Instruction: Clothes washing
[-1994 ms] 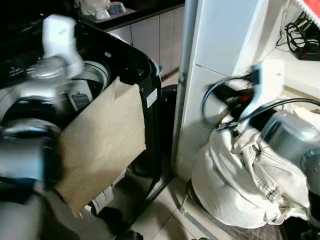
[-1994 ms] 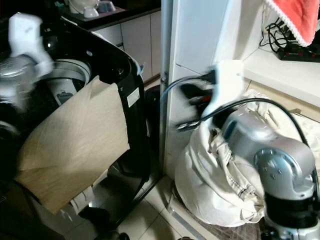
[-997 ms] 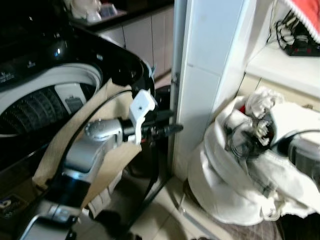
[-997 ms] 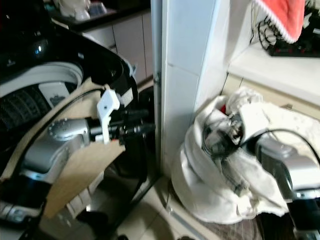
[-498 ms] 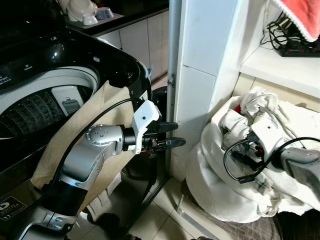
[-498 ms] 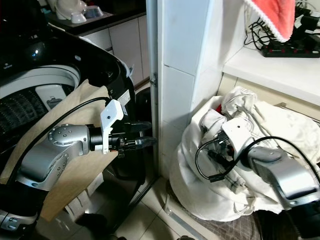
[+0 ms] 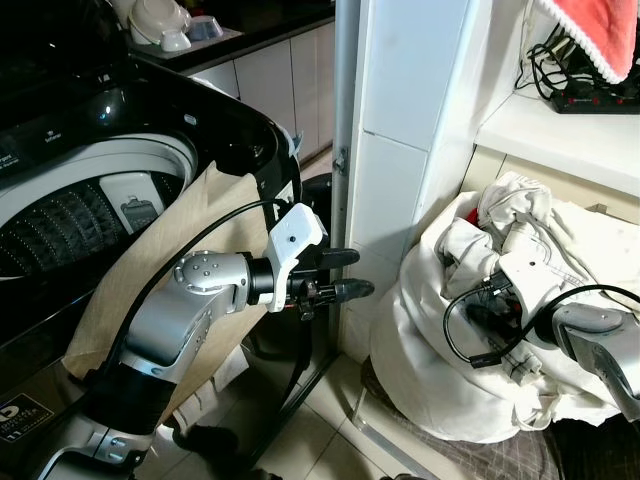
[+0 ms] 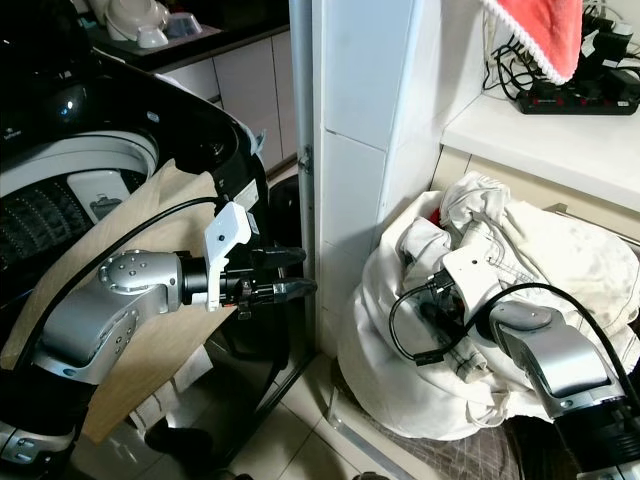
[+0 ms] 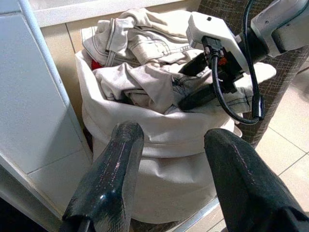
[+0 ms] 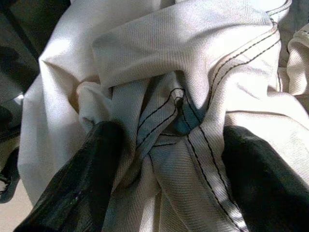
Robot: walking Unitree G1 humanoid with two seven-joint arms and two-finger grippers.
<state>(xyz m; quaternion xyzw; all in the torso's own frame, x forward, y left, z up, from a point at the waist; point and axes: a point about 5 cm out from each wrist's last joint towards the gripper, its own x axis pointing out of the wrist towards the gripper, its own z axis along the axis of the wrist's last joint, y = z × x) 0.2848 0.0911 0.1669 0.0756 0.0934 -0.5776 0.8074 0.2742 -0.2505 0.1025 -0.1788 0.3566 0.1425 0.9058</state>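
- The right gripper (image 10: 164, 145) is pushed into the pile of pale clothes (image 7: 520, 250) at the lower right of the left eye view; in the right wrist view its two black fingers (image 10: 91, 164) stand wide apart, with a bunched fold of white, dark-stitched cloth lying between them and touching the inner side of at least one finger. The fingers have not closed on the cloth.
- The clothes fill a white laundry bag (image 7: 440, 370) that stands on a brown woven surface at the lower right of the frame, with its load heaped above the rim.
- The left gripper (image 7: 345, 275) is held out in the middle of the left eye view, fingers spread and holding nothing. It points toward the bag but is well apart from it; in the left wrist view the bag and the right gripper lie beyond the fingertips (image 9: 123, 140).
- A tan cloth (image 7: 150, 310) hangs over the front edge of the washing machine (image 7: 120, 120) on the left of the frame, behind the left arm.
- A white tiled pillar (image 7: 410, 130) stands between the machine and the bag.
- At the upper right, a red cloth (image 7: 600, 35) hangs over a shelf.
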